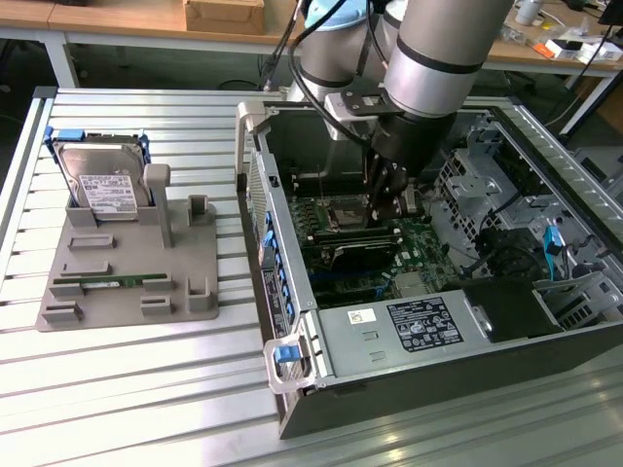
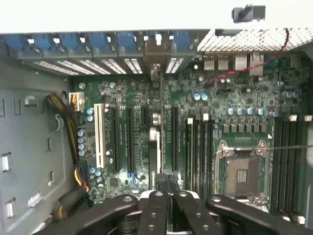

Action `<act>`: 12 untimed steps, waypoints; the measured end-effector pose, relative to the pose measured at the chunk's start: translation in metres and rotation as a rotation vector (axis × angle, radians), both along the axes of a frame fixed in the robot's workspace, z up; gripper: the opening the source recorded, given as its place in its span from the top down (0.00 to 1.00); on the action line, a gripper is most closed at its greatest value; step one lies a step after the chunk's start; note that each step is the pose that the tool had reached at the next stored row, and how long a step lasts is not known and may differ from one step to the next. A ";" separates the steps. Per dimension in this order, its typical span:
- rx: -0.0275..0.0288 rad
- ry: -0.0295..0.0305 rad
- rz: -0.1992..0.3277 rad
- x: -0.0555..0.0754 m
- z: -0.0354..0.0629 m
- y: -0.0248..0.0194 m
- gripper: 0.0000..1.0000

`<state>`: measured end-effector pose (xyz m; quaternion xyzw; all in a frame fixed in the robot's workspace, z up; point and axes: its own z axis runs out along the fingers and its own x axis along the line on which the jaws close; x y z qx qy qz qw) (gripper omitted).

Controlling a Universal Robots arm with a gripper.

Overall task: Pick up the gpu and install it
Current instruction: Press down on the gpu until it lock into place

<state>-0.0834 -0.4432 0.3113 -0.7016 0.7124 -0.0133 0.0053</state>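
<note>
The gpu (image 2: 155,139) shows edge-on as a thin dark card standing among the motherboard's expansion slots. Its silver end bracket (image 2: 155,63) sits at the case's rear openings, under the blue clips. My gripper (image 2: 166,182) is shut, its black fingertips pressed together directly over the card's near end. Whether they touch the card's edge I cannot tell. In the exterior view the gripper (image 1: 389,199) hangs deep inside the open computer case (image 1: 292,321), just above the green motherboard (image 1: 414,243).
On the exterior view's left, a grey holder (image 1: 127,272) carries a silver hard drive (image 1: 102,185) and a green memory stick (image 1: 112,284). The CPU socket (image 2: 242,174), memory slots (image 2: 198,147), a cable bundle (image 2: 63,112) and drive cages (image 1: 477,185) crowd the gripper.
</note>
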 end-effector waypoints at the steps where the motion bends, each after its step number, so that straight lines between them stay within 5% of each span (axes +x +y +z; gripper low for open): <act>1: 0.0000 -0.0007 0.000 -0.010 0.0000 0.0001 0.89; 4: 0.0001 -0.0018 0.000 -0.025 0.0000 0.0003 0.89; 12: 0.0001 -0.0017 0.000 -0.026 -0.0013 -0.0002 0.89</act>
